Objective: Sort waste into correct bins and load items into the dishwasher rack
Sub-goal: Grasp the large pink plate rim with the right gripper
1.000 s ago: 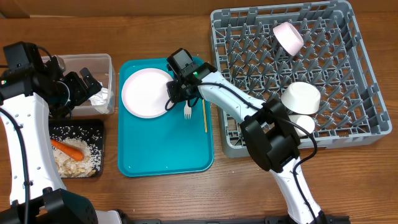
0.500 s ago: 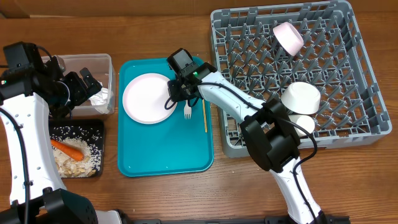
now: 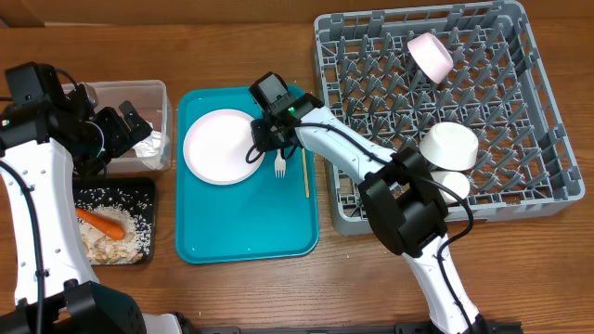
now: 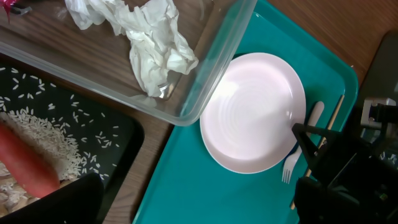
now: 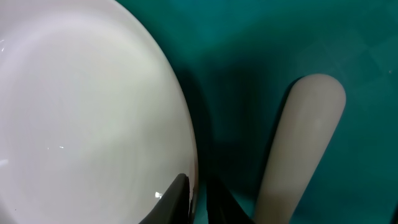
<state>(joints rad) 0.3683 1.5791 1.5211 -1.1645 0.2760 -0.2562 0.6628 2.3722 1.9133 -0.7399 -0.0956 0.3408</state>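
Note:
My right gripper (image 3: 257,148) is shut on the right rim of the white round plate (image 3: 221,147), which lies on the teal tray (image 3: 241,223). In the right wrist view its jaws (image 5: 198,200) pinch the plate's edge (image 5: 81,112), one above and one below. The white fork (image 3: 279,165) and a tan chopstick (image 3: 305,172) lie just right of the plate. My left gripper (image 3: 125,130) hangs open over the clear tub (image 3: 130,88), nothing between its fingers (image 4: 62,199). Crumpled tissues (image 4: 155,43) lie in the tub. The carrot (image 3: 100,221) and rice (image 4: 37,124) are in the black tray (image 3: 139,190).
The grey dishwasher rack (image 3: 557,158) fills the right side. It holds a pink bowl (image 3: 430,54), a white bowl (image 3: 449,145) and a white cup (image 3: 453,186). A red scrap (image 4: 12,5) shows at the tub's far end.
The plate slid a little to the right and toward the front in my right gripper, then stopped. The left arm has not moved.

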